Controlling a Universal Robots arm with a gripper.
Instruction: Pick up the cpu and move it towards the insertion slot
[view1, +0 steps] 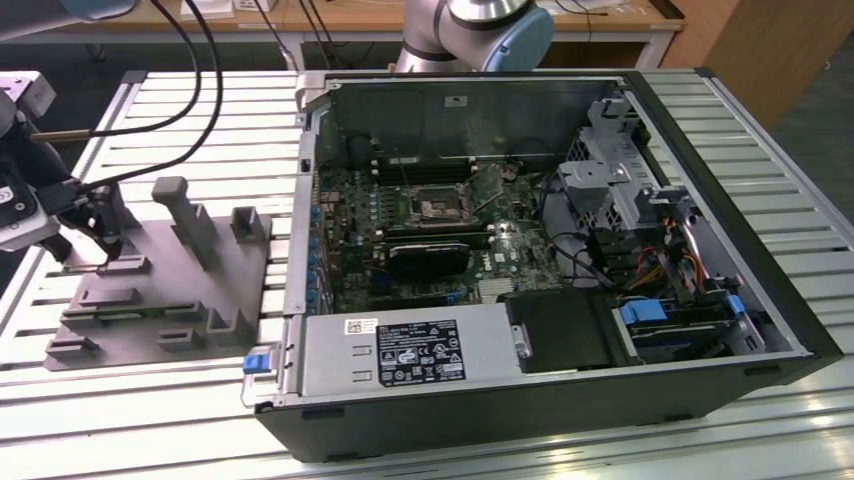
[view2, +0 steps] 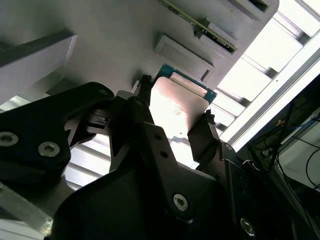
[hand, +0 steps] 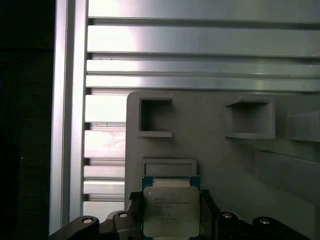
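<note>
Exterior view: you have one gripper (view1: 102, 232), one grey fixture block (view1: 147, 300), one open computer case (view1: 534, 425) and one slatted metal table (view1: 174, 120).
Gripper: it stands over the fixture block's side away from the case. In both wrist views its two dark fingers (hand: 207, 216) are closed in on one cpu (hand: 171, 210), one finger against each of two opposite edges.
Cpu: silvery top up, with a pale rim and a blue-green board edge showing in the second wrist view (view2: 177, 107). It sits right at the fixture block's one shallow rectangular recess (hand: 167, 166). You cannot tell whether it rests on the block or hangs clear of it.
Pockets: two square pockets (hand: 155, 117) lie side by side in the fixture block, just past the recess.
Case: it lies on its side, panel off, just beside the fixture block on the exterior view's right.
Insertion slot (view1: 438, 207): one, with a dark centre in a silvery frame, on the board inside the case, well apart from the fixture block.
Black card (view1: 427, 258): one, also inside the case and well apart from the fixture block.
Writing: you get several lines of small print on the cpu's metal top. One black label (view1: 418, 353) with white marks and one small white sticker (view1: 363, 325) sit on the case's silver box, near the fixture block's corner. None of it is read off here.
</note>
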